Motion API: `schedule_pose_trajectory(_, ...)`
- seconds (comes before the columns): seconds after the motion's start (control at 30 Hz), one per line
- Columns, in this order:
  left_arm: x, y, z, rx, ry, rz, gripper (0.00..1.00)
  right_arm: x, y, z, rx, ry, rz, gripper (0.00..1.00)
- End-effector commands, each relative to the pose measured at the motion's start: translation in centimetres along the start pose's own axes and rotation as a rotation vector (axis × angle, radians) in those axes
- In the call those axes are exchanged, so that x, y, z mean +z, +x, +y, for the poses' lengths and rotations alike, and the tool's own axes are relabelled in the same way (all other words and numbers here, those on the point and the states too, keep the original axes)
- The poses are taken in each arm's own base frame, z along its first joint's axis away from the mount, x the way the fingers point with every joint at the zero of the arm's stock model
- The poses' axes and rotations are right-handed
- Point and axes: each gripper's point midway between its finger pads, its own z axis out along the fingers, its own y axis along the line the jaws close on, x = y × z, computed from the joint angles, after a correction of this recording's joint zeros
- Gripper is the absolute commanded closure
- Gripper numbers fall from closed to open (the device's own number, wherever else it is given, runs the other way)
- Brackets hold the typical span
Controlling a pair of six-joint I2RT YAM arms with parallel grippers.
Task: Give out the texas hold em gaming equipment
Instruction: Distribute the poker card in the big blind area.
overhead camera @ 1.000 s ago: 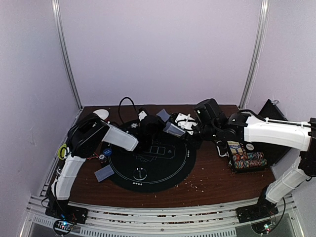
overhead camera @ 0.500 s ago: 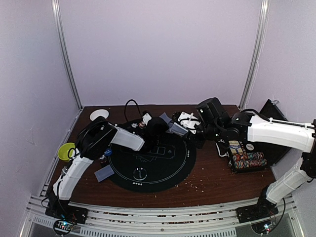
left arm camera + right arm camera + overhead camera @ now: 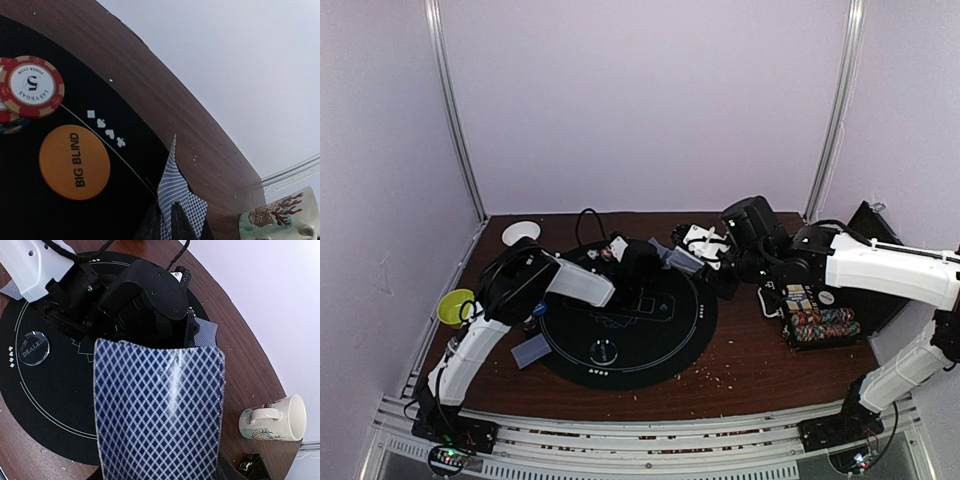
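Note:
My left gripper [image 3: 166,209] is shut on a checked-back playing card [image 3: 176,182], seen edge-on and standing over the far rim of the black round mat [image 3: 30,215]. Another card [image 3: 199,216] lies just behind it. An orange BIG BLIND disc [image 3: 74,162] and a red striped chip [image 3: 32,86] rest on the mat. My right gripper [image 3: 705,262] is shut on a blue diamond-backed card [image 3: 160,415], which hides its fingers. It hovers just right of the left gripper [image 3: 638,262]. A clear DEALER disc [image 3: 33,347] lies on the mat.
A rack of striped chips [image 3: 820,322] stands at the right of the table. A printed mug [image 3: 272,419] stands behind the mat. One card [image 3: 530,350] lies off the mat's left edge. A yellow bowl [image 3: 453,305] and a white disc [image 3: 521,232] are at far left.
My left arm has moved slightly right, holding its card over the mat's far rim, close to the right gripper. The right arm has hardly moved.

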Motion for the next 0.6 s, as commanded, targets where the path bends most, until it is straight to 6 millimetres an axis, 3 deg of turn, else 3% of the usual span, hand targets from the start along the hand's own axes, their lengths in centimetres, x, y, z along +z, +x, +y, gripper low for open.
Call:
schedule_pose_trajectory(0.0, -0.3, 1.2, 0.3, -0.001, 0.005, 0.025, 0.86, -0.8, -0.1, -0.8, 0.011, 0.031, -0.011, 0.53)
schedule_pose_trajectory(0.07, -0.4, 1.4, 0.3, 0.002, 0.006, 0.037, 0.80, -0.9, -0.2, -0.9, 0.010, 0.034, -0.015, 0.53)
schedule_pose_trajectory(0.4, -1.0, 2.9, -0.9, -0.001, 0.048, 0.102, 0.78, -0.9, -0.1, -0.8, 0.011, 0.029, -0.012, 0.53)
schedule_pose_trajectory(0.57, -1.2, 3.3, -0.2, -0.042, 0.018, 0.129, 0.77, -0.9, -0.1, -0.9, 0.007, 0.033, -0.012, 0.53)
